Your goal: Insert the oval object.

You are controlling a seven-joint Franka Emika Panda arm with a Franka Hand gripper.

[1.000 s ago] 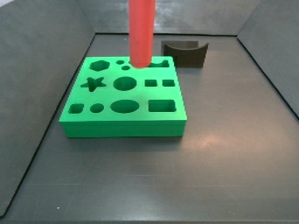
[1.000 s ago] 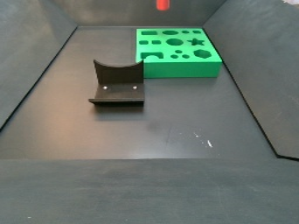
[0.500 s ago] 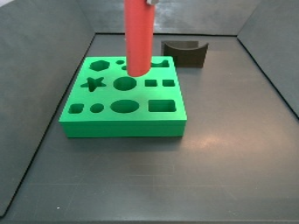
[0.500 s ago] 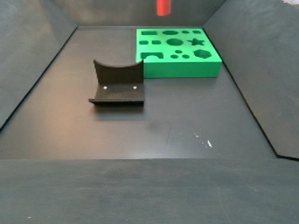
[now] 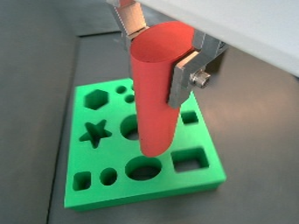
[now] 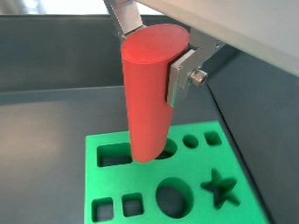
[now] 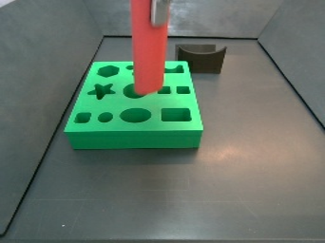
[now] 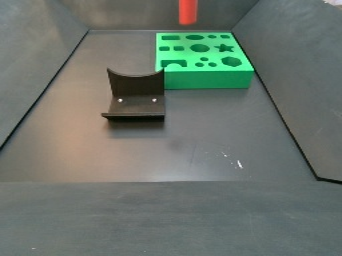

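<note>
Both pincers grip oval object (image 5: 158, 96) above green block (image 5: 198, 175).

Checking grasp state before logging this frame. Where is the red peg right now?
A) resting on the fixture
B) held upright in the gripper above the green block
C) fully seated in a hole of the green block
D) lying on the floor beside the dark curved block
B: both wrist views show the red peg upright, clamped in the gripper, its lower end over the green block.

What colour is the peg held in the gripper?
Red-orange peg, clearest in a wrist view, held by the gripper.
</note>
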